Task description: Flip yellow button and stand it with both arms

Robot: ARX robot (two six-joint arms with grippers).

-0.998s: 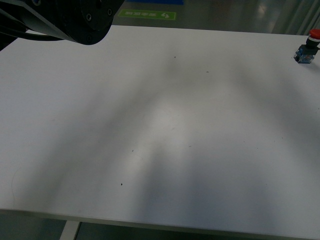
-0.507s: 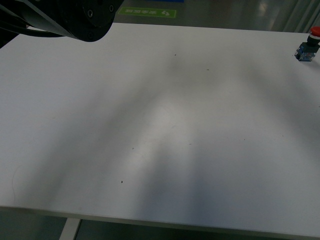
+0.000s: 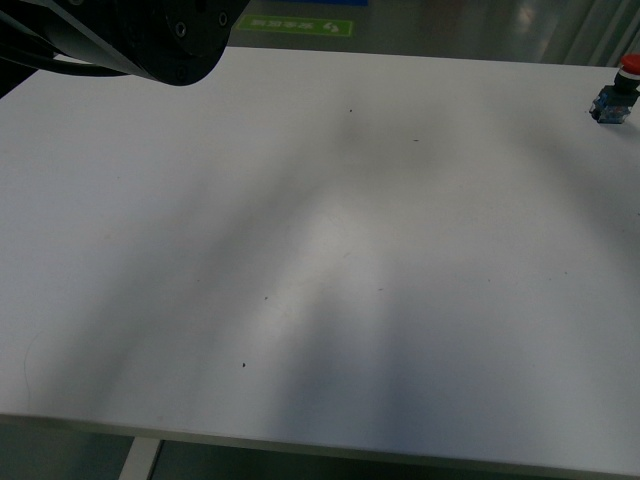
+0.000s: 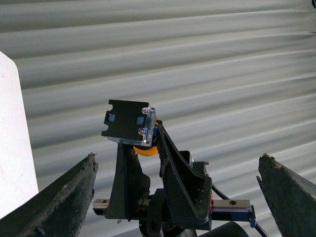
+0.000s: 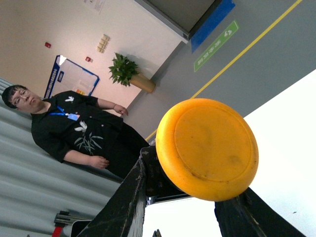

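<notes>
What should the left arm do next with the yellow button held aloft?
Probably ease the left gripper forward until its open fingers flank the yellow button, then close on the black body. The right gripper pinches it at the cap end, leaving the body free, and the left fingers stand wide, not touching it.

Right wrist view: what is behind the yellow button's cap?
Behind the yellow button, clamped in the right gripper, are the white table, the grey floor and a standing person. The cap covers only part of the button's own black body in this view.
</notes>
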